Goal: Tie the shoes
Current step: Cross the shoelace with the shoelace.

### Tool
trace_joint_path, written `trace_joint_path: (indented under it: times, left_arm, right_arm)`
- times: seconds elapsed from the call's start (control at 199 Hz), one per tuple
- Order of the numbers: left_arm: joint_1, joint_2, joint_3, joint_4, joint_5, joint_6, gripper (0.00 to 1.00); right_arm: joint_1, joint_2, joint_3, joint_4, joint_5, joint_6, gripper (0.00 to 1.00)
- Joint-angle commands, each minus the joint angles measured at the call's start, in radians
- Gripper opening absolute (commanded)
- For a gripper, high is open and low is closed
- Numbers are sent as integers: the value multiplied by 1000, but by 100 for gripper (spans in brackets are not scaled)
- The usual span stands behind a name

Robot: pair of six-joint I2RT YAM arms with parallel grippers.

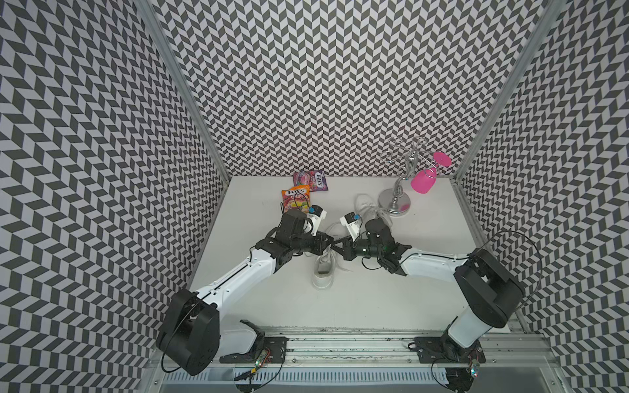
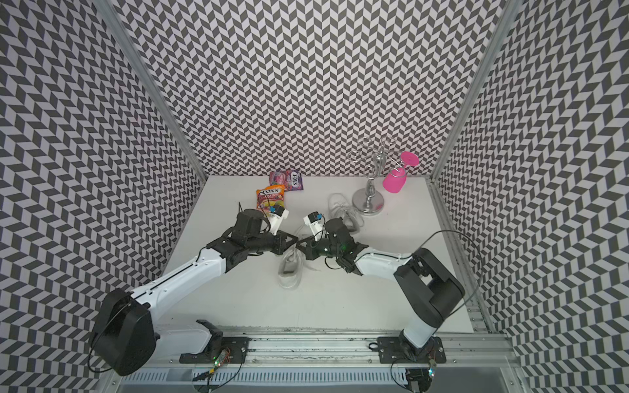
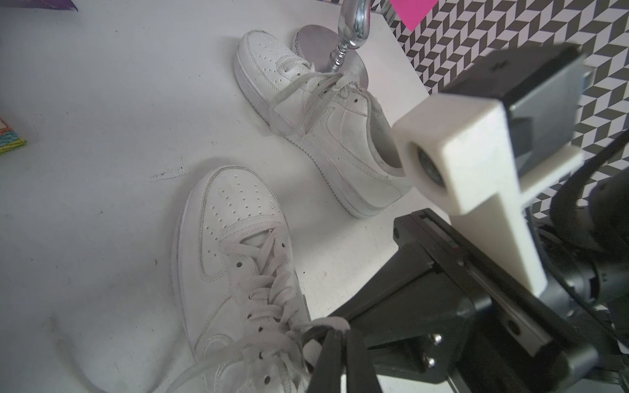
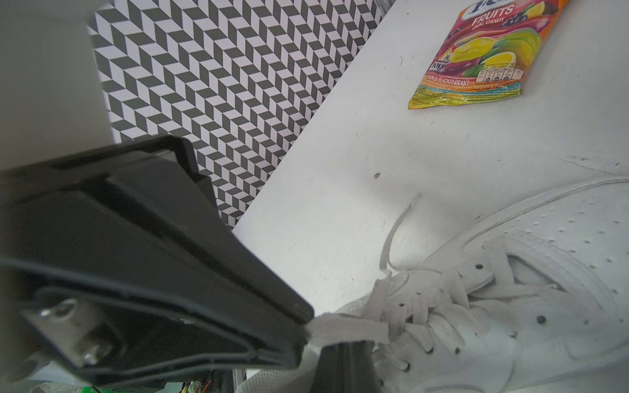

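Two candy bags (image 1: 304,190) beside shoes (image 1: 323,268)

Two plain white low-top sneakers, standing upright on their soles, well apart. Near sneaker (image 1: 322,270) mid-table, toe pointing away, laces (image 3: 269,299) loose (one end trailing beside it). Far sneaker (image 3: 316,112) angled, laces crossed, just beside a chrome base.

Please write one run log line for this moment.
left gripper: shut on lace | right gripper: shut on lace | near shoe: untied
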Motion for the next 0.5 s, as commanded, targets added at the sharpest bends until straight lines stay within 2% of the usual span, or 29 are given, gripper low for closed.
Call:
trace_joint_path:
  times: [0.0,0.497]
  left_arm:
    - [1,-13,-15,8,30,-6,9]
    - [-21,0,-42,48,66,-31,16]
  right_arm:
    - [-3,24,16,75,9,27,0]
    - [1,33,-19,217,-26,148,0]
